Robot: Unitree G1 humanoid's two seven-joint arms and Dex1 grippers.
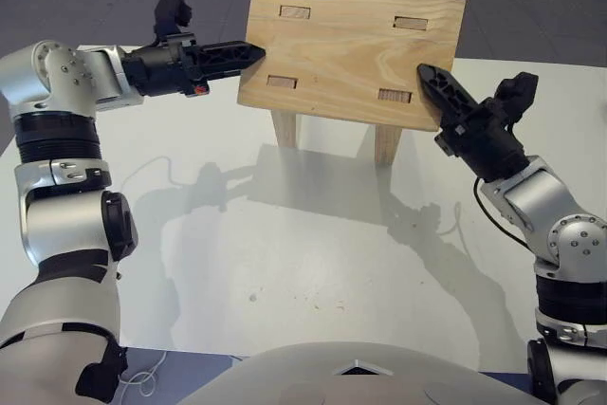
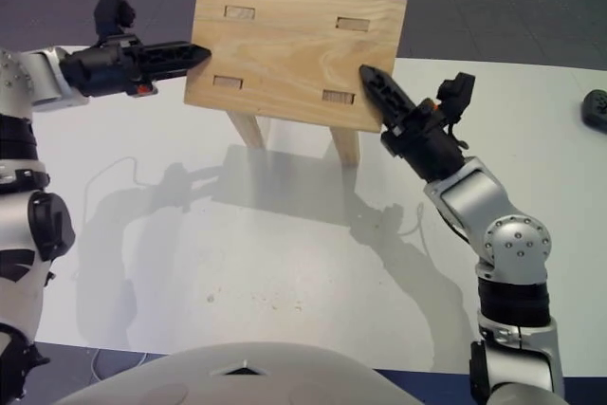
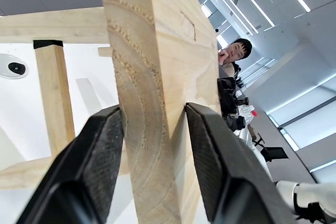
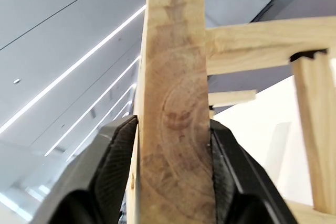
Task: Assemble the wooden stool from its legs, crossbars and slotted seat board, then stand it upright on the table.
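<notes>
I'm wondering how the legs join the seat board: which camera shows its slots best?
The left eye view: all four slots show on the seat board's face. The right eye view shows the same. Both wrist views see the board edge-on.

Pale wooden stool (image 1: 346, 68), assembled; four-slot seat board (image 2: 294, 54) tilted; legs (image 1: 387, 144) downward

Small dark device (image 2: 596, 109) far right; white cable loop (image 1: 142, 378) on floor, lower left.

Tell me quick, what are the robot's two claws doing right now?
Left gripper: shut on the seat board, at its left edge.
Right gripper: shut on the seat board, at its right edge.
</notes>
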